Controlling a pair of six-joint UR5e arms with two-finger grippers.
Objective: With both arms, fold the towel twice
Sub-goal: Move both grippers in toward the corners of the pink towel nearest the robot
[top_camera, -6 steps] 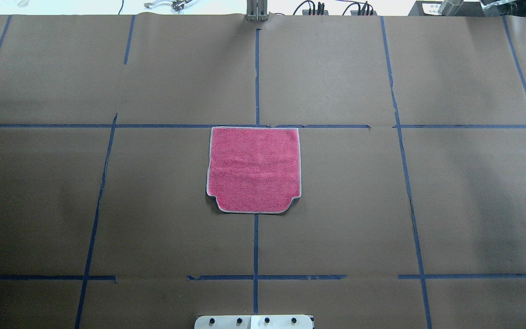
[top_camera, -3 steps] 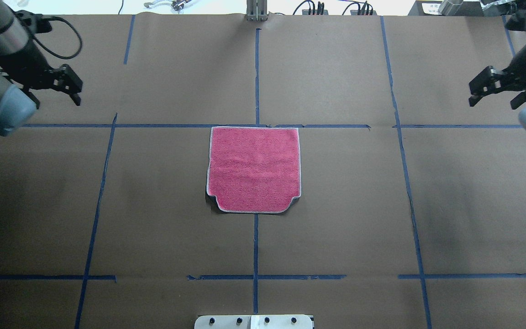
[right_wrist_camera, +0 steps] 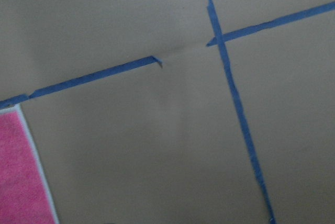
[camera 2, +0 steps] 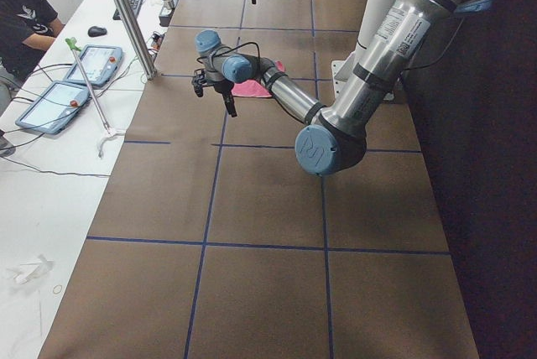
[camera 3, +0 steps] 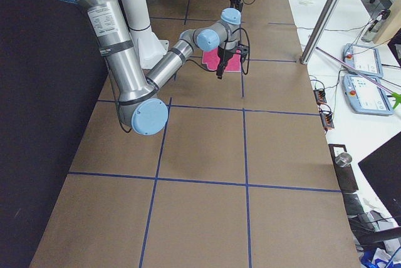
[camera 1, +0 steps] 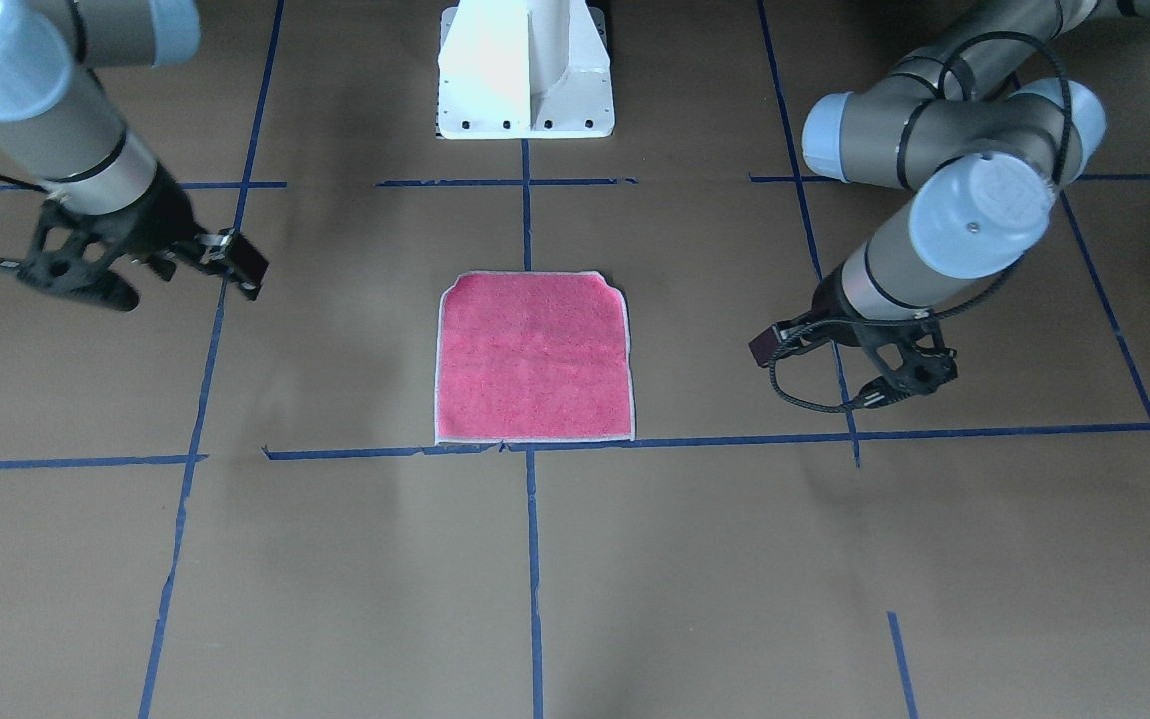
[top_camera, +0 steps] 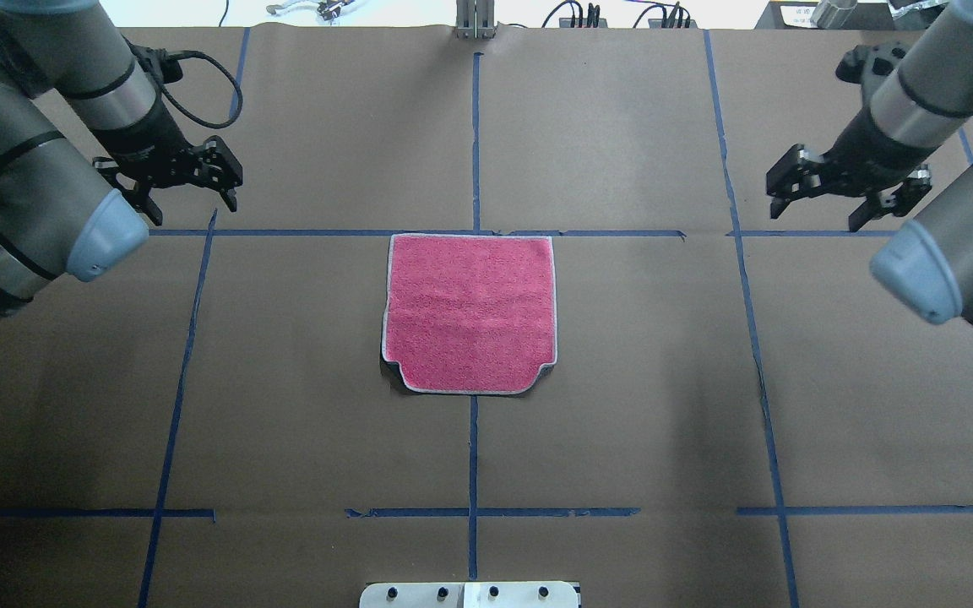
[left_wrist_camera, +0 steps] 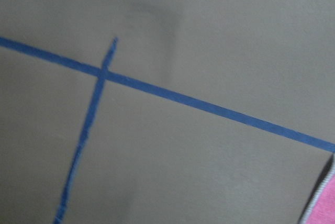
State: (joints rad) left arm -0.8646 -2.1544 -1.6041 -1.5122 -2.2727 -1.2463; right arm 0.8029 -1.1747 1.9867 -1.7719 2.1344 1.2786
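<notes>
The towel [top_camera: 470,314] lies flat and pink side up at the table's middle, with its whitish border showing; its two near corners look tucked under. It also shows in the front view [camera 1: 533,357]. My left gripper [top_camera: 189,205] hovers open and empty to the far left of the towel, well apart from it; in the front view it [camera 1: 840,364] is on the right. My right gripper [top_camera: 816,215] hovers open and empty to the far right, also apart from the towel [camera 1: 166,280]. The wrist views show only towel corners [left_wrist_camera: 325,199] [right_wrist_camera: 15,177].
Brown paper with blue tape lines [top_camera: 474,143] covers the table. The white pedestal base [camera 1: 525,70] stands at the robot's side. A metal post [camera 2: 126,15], tablets [camera 2: 92,64] and a seated operator [camera 2: 18,15] are beyond the far edge.
Both arms have swung in from the table's outer edges toward the towel's far side. The towel has not moved.
</notes>
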